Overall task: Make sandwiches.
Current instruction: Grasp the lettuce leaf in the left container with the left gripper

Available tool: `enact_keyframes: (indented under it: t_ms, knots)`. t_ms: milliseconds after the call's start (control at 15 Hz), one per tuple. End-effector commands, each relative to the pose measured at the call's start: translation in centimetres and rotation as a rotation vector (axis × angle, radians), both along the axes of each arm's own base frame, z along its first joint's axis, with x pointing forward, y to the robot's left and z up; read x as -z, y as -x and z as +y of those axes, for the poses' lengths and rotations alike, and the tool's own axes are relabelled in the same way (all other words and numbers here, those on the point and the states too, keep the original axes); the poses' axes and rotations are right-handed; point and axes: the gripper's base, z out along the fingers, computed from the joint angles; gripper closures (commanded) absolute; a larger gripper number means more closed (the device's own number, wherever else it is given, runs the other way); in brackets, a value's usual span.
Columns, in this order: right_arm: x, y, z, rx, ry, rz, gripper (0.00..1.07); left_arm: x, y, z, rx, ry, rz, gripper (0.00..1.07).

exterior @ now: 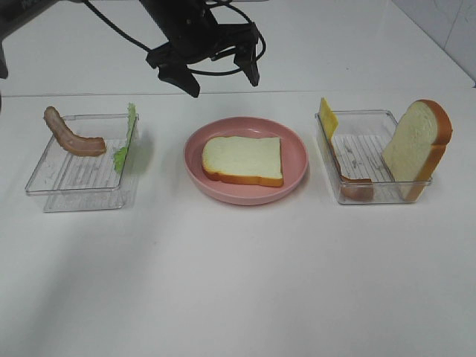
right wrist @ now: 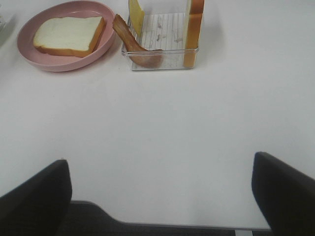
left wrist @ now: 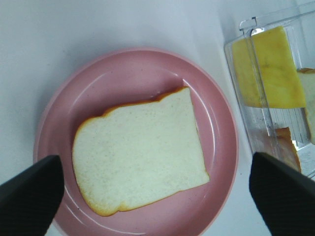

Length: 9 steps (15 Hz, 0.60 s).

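One white bread slice with an orange-brown crust lies flat on the round pink plate. My left gripper hangs open above the plate's far side, holding nothing. In the left wrist view its black fingers stand wide on either side of the bread slice. A second bread slice leans upright in the right tray, with a yellow cheese square and a bacon strip. The left tray holds a bacon strip and a lettuce leaf. My right gripper is open over bare table, well short of the right tray.
Two clear plastic trays flank the plate: the left tray and the right tray. The white table stretches toward the front edge. Black cables trail from the left arm at the back.
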Motion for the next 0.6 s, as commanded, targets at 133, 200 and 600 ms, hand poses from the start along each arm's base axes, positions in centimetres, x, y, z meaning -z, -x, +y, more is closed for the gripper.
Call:
enact_keyframes:
  t_ms: [133,200,600]
  knots:
    - [0.1,0.3,0.0,-0.001,0.0,-0.033,0.11,-6.9,2.8,1.8,0.067,-0.082,-0.077,0.13]
    - [0.1,0.3,0.0,-0.001,0.0,-0.033,0.11,-7.7,3.6,2.9,0.058,-0.15,-0.085,0.13]
    - [0.1,0.3,0.0,-0.001,0.0,-0.033,0.11,-7.9,5.4,10.9,-0.039,-0.302,0.003,0.13]
